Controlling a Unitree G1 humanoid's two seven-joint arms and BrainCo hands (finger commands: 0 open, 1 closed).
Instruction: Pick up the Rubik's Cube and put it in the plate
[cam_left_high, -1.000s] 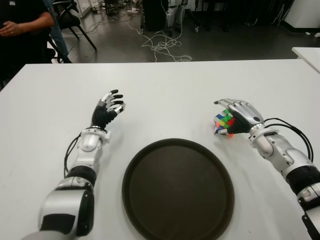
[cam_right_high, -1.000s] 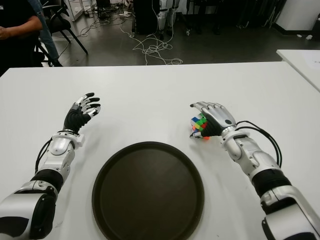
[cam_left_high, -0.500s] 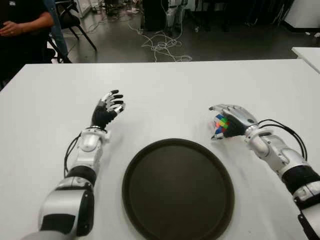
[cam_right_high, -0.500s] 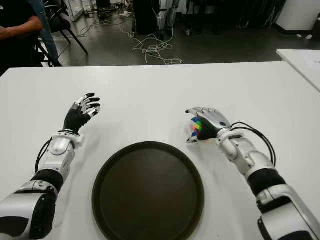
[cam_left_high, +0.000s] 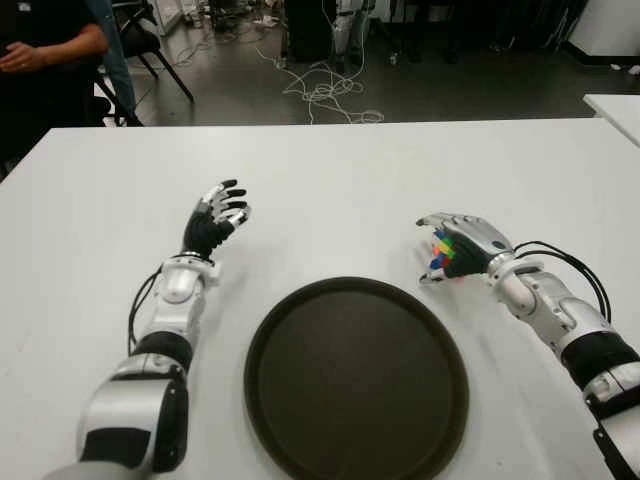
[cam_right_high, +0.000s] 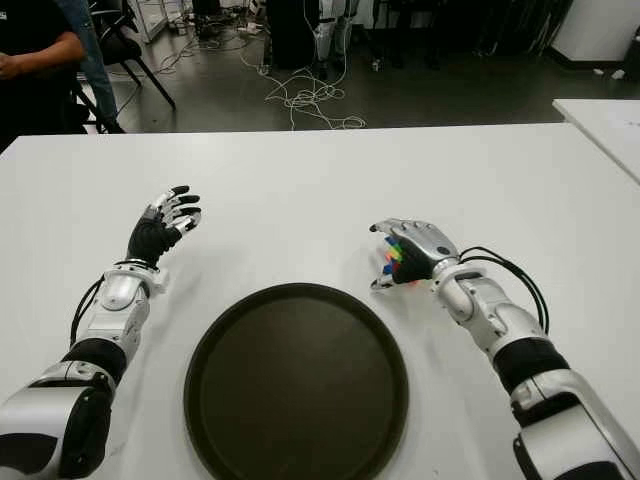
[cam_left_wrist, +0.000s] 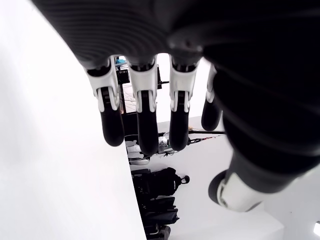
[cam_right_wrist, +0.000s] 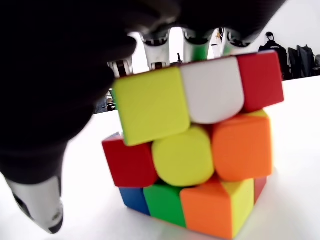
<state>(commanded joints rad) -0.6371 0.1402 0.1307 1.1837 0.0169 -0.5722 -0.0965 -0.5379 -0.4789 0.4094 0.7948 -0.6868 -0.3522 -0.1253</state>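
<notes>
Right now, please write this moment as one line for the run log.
right hand: open around Rubik's Cube, beside plate, not over it | left hand: open, idle, left of plate | plate: empty

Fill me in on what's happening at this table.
The robot's right hand is open around a Rubik's Cube, which in the right wrist view appears to sit on the white table, just right of the dark round plate. The plate holds nothing yet. The left hand shows open, left of the plate.
</notes>
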